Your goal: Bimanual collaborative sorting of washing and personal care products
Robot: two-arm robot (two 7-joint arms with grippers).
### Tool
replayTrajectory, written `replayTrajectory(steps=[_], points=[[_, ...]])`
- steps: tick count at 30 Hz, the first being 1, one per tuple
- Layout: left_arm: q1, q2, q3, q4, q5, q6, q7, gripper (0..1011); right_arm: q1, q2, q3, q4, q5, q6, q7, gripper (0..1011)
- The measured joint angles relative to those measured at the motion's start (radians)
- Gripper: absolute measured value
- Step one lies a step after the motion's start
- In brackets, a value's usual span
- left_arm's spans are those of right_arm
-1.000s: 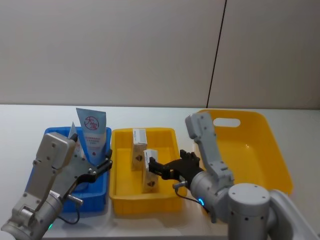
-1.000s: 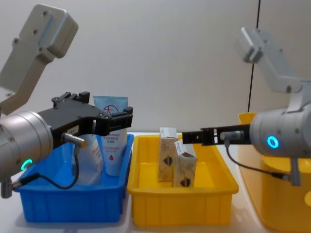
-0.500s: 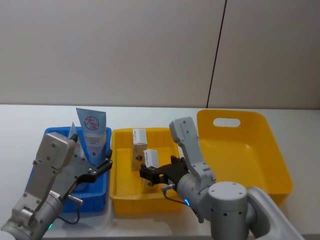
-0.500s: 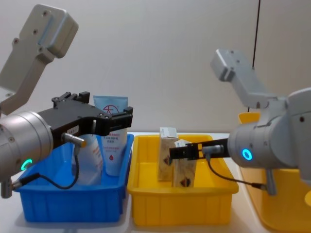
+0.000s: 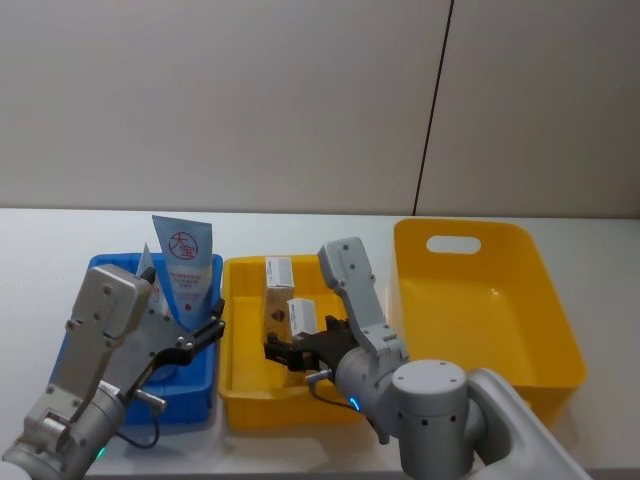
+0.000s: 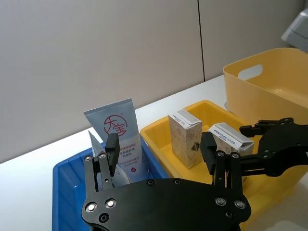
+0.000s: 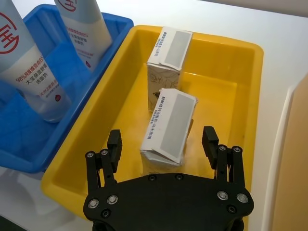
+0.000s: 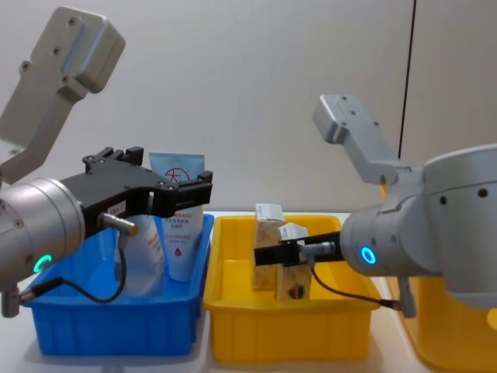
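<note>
Low inside the small yellow tray (image 5: pixel 245 340) with the right gripper (image 5: pixel 284 351), fingers (image 7: pixel 210 139) spread wide and clamped on nothing. Just ahead of those fingers, in line with the gap: the nearer carton (image 7: pixel 168 122), leaning, grey top panel upward. Behind it, upright toward the tray's far end, a second carton (image 7: pixel 169 52). From the right wrist, clear space on both sides between fingertips and the nearer carton. From the chest, gripper and carton overlapping, so contact impossible to judge there. Over the blue tray (image 5: pixel 110 262) with the left gripper (image 5: pixel 207 332), likewise open and empty. Standing in that tray, wide ends up, two white tubes (image 7: pixel 81 29), one just beyond the left fingers in the left wrist view. On the right, apart from both grippers, a large yellow bin (image 5: pixel 500 310).
</note>
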Motion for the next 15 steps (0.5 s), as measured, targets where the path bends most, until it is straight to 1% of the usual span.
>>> replayTrajectory(steps=[15], points=[[0.000, 0.000, 0.000, 0.000, 0.000, 0.000, 0.000, 1001, 0.029, -0.021, -0.013, 0.068, -0.025, -0.007, 0.005, 1002]])
